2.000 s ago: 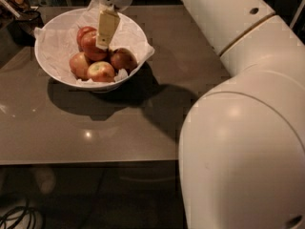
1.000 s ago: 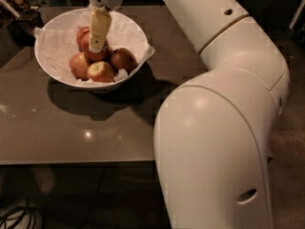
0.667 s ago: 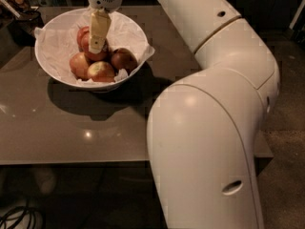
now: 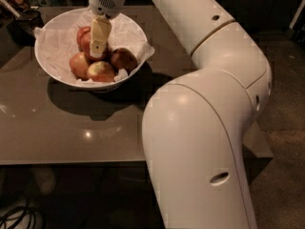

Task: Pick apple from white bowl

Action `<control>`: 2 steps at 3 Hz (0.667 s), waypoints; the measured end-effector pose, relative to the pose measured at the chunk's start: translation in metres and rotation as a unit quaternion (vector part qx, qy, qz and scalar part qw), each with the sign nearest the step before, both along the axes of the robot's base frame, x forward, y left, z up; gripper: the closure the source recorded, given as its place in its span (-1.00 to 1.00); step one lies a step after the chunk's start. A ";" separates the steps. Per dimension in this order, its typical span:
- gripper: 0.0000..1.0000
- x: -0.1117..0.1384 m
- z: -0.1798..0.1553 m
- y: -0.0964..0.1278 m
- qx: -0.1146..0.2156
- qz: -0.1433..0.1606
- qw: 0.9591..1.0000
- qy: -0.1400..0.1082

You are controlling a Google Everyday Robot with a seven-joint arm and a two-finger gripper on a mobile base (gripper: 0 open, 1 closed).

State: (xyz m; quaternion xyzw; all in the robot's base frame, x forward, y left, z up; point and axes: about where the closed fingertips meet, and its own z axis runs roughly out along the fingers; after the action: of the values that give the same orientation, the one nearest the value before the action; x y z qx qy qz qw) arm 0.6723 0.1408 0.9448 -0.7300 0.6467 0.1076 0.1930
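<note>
The white bowl [image 4: 52, 66], lined with crumpled white paper, stands at the far left of the table and holds several apples. My gripper [image 4: 97, 51] reaches down into the bowl from above and sits right over a deep red apple [image 4: 84, 38] at the back of the pile, hiding most of it. A darker red apple [image 4: 125, 59] lies to its right. Two paler orange-yellow apples [image 4: 101, 71] lie at the front. No sticker shows on any apple.
The bowl rests on a brown glossy table [image 4: 71, 128]. My large white arm [image 4: 200, 128] arches over the table's right side. Dark objects [image 4: 19, 8] sit at the far left corner. Cables [image 4: 19, 216] lie on the floor below the front edge.
The gripper has shifted slightly left and lower into the bowl, onto the back red apple. The arm's elbow has swung away from the camera. The apples have not moved.
</note>
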 end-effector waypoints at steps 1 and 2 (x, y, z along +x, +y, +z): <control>-0.50 0.000 -0.009 0.000 0.000 -0.002 1.000 0.014; -0.14 -0.003 -0.017 -0.003 0.000 0.000 1.000 0.025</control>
State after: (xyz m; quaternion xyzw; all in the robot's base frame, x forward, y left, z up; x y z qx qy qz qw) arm 0.6691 0.1382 0.9273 -0.7268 0.6518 0.1257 0.1764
